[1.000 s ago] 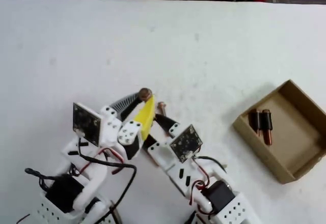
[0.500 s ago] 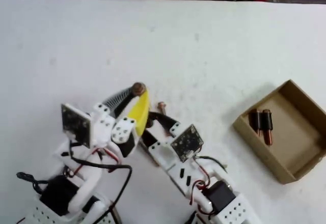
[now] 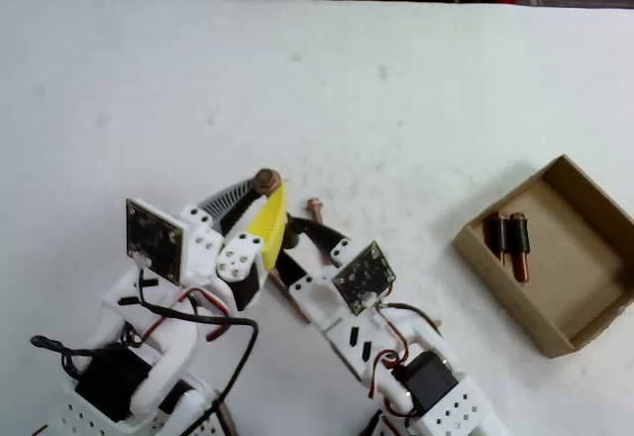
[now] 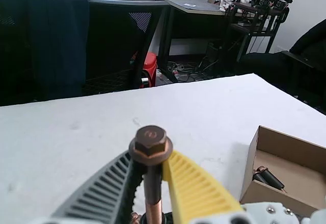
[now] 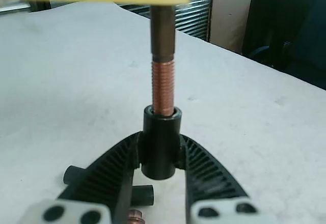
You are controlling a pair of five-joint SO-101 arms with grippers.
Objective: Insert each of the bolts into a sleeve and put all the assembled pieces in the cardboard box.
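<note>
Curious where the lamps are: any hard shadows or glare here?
High view: table evenly bright, only a soft shadow beside the box. Left wrist view: bolt head shows a faint sheen, room behind dim. Right wrist view: no glare on the sleeve.

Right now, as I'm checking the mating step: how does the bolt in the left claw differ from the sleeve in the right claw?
The bolt is copper-brown with a threaded end; the sleeve is plain black. The bolt is long and thin; the sleeve is short, wider and hollow. The left claw holds the bolt above; the right claw holds the sleeve below. Both stand upright, in line, bolt tip at the sleeve's mouth.
</note>
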